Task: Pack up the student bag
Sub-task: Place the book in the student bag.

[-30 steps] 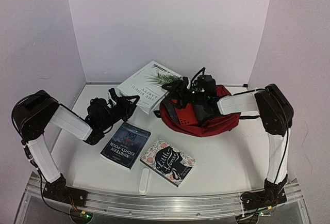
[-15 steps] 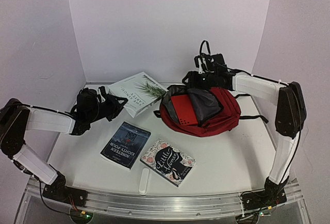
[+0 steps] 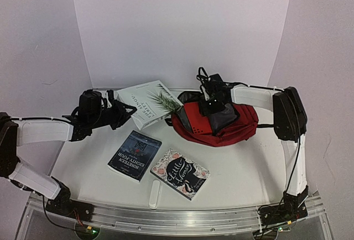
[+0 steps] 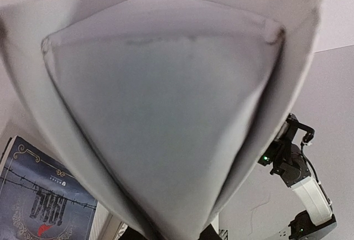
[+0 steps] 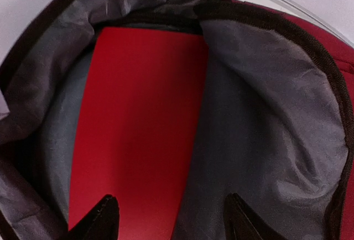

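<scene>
The dark red student bag (image 3: 241, 123) lies at the back right, its mouth open to the left, with grey lining (image 5: 265, 102) and a flat red folder (image 5: 138, 129) inside. My right gripper (image 3: 213, 106) hangs open just over the bag's mouth; in the right wrist view (image 5: 171, 224) its two fingertips (image 5: 102, 218) straddle the folder's edge and hold nothing. My left gripper (image 3: 125, 110) is shut on the near corner of a white book with a palm leaf cover (image 3: 147, 100), tilted up off the table. That book (image 4: 166, 113) fills the left wrist view.
A dark blue book (image 3: 134, 155) and a floral book (image 3: 180, 174) lie flat on the white table (image 3: 243, 168) in front; the blue one also shows in the left wrist view (image 4: 38, 207). White walls close the back and sides.
The white book slid left and its edge rose in my left gripper. My right gripper rose from the white book's right corner to above the bag, then came back down over the mouth, open.
</scene>
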Motion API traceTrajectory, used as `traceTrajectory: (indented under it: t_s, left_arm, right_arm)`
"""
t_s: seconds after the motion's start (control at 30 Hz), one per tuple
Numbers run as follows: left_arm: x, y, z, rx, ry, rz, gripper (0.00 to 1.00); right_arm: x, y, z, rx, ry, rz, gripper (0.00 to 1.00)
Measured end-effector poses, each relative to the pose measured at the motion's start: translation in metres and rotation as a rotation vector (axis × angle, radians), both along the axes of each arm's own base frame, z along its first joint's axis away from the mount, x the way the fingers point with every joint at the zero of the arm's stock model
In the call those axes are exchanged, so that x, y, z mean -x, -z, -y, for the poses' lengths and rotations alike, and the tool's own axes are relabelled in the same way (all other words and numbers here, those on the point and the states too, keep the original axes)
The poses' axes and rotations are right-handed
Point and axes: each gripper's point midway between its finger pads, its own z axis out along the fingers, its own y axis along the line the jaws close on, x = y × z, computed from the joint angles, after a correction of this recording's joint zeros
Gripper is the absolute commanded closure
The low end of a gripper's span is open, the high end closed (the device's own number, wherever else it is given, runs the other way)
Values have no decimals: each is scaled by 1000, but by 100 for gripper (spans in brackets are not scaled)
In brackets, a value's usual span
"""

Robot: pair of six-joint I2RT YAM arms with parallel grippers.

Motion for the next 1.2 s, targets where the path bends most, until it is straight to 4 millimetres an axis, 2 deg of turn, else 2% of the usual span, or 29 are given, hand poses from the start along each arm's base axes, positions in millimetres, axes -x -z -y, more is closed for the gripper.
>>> traceTrajectory:
  t_s: [0.07, 0.2, 0.37, 0.43, 0.53, 0.73, 1.0, 1.2]
  left_arm:
    - [3, -3, -1, -8, 8, 10, 85]
    - [7, -4, -1, -23, 23, 12, 86]
    - [12, -1, 3, -29, 64, 7, 87]
    - [13, -3, 7, -26, 89, 9, 88]
    - [14, -3, 13, -17, 126, 11, 88]
    - [15, 11, 21, -18, 170, -26, 89]
    - [7, 20, 38, 14, 242, -32, 91]
    - [-1, 39, 58, 58, 313, -71, 91]
  right_arm:
    - [-1, 9, 2, 30, 0, -9, 43]
    - [-2, 19, 5, 72, -4, -14, 58]
    - [-5, 19, 14, 147, -12, 8, 92]
    - [-6, 18, 18, 181, -18, 16, 100]
    - [-6, 18, 21, 202, -22, 18, 100]
    - [-3, 11, 20, 191, -32, 16, 100]
    - [4, -32, 15, 89, -68, 31, 100]
    - [13, -53, 4, 9, -117, 28, 100]
